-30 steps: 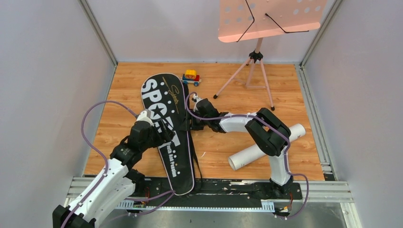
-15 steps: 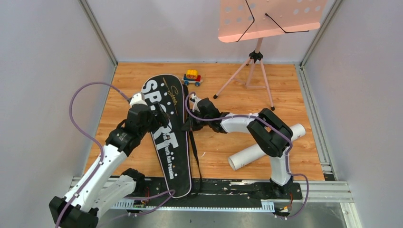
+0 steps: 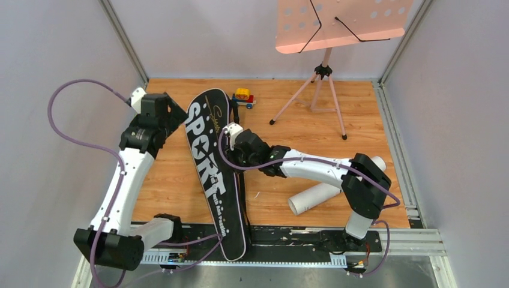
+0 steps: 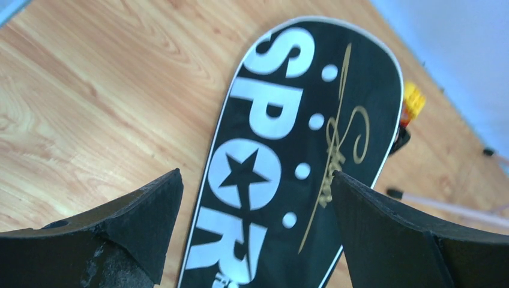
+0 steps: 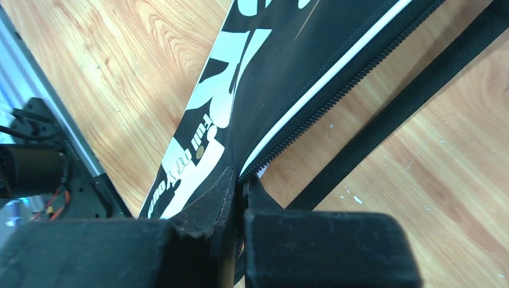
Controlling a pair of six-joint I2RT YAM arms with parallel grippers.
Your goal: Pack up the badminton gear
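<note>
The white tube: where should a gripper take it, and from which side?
Take the tube near its open end, from above, jaws across its width. It lies flat and slanted on the table, and the right arm crosses over its far half.

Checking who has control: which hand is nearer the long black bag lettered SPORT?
Right. The right hand is shut on the zippered edge of the long black bag, midway along. The left hand hangs open beside its wide end, not touching.
</note>
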